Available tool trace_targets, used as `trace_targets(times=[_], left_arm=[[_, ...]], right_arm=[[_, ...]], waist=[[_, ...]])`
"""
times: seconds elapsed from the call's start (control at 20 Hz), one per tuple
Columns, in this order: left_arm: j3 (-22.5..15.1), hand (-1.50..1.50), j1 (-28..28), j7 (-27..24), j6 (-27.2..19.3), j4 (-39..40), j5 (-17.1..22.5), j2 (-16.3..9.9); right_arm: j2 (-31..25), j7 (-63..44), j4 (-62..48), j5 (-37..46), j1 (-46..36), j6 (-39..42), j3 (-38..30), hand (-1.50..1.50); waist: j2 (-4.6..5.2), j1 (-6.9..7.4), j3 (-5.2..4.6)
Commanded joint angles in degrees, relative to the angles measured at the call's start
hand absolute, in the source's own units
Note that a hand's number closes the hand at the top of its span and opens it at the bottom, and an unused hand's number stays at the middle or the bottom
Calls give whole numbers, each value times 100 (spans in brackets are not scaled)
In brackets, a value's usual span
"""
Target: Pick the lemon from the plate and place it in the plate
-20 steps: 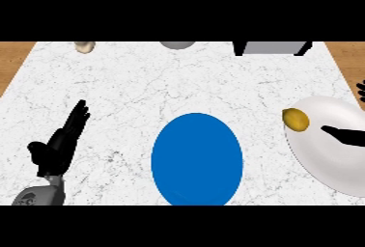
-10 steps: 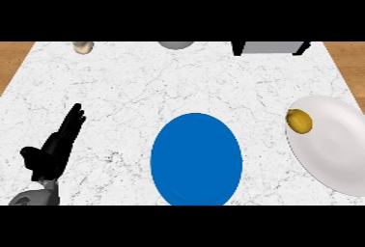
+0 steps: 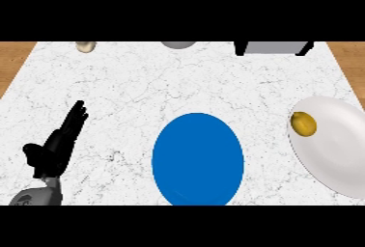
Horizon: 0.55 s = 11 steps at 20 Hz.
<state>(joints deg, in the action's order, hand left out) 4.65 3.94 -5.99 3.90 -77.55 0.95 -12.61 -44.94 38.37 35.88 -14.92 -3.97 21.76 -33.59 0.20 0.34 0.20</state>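
Observation:
A yellow lemon (image 3: 304, 124) lies at the left edge of a white plate (image 3: 340, 147) on the counter's right side. In the middle near the front sits a bare blue plate (image 3: 197, 158). My left hand (image 3: 57, 146) rests at the lower left, fingers straight and pointing up, well apart from both plates. No part of my right hand shows in the head view.
Along the counter's far edge stand a small beige object (image 3: 86, 46), a grey rounded object (image 3: 178, 44) and a grey box with black sides (image 3: 274, 48). The white marble counter (image 3: 178, 82) has wooden floor beyond its left and right edges.
My right hand, which reached over the white plate near the lemon a second ago, has withdrawn out of view. The lemon stays on the white plate. My left hand has barely shifted.

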Motion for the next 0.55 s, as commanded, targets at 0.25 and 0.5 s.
trace_targets(times=[0.25,0.5], left_arm=[[-21,0,-145,-303,202,60,-3,-7],[-12,0,-62,-322,68,292,-85,93]], right_arm=[[-477,1620,-1624,756,-90,541,276,-150],[-460,1989,-1838,758,-136,285,196,-150]], waist=[[13,67,17],[13,33,21]])
